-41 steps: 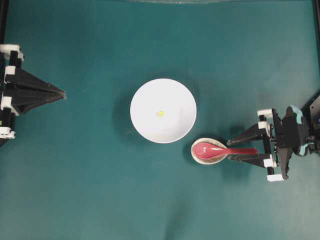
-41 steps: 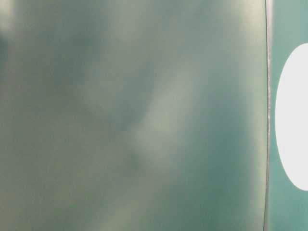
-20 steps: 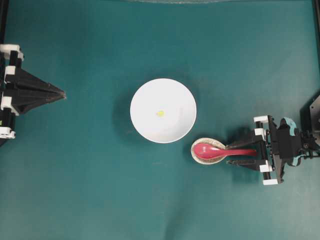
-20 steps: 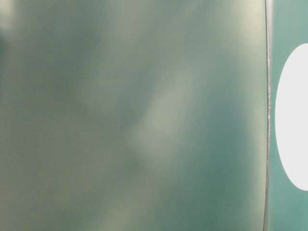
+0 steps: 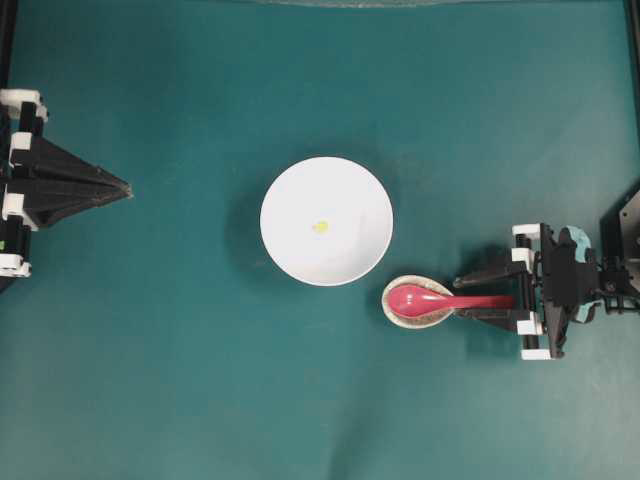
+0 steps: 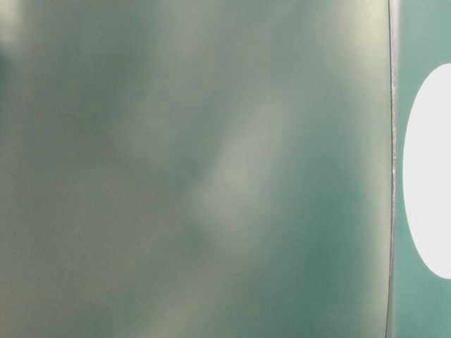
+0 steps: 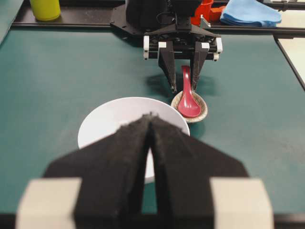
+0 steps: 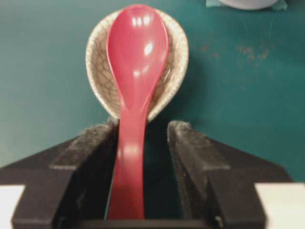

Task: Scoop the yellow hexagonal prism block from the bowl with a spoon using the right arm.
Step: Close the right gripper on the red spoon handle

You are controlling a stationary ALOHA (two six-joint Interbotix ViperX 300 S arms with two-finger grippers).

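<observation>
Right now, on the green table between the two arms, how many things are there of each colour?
White: 1, the bowl
Yellow: 1, the yellow block lying in the bowl
Red: 1, the spoon
Speckled grey: 1, the spoon rest under the spoon's scoop
Total: 4

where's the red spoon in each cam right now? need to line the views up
Overhead: spoon lower right of centre, scoop on the spoon rest, handle pointing right between the right tool's open jaws.
Table-level: not in it; mostly blur.
Left wrist: spoon upper centre, right of the bowl, handle away from camera.
Right wrist: spoon centre, handle running down between the jaws.
Shared landmark: white bowl, also in the left wrist view.
</observation>
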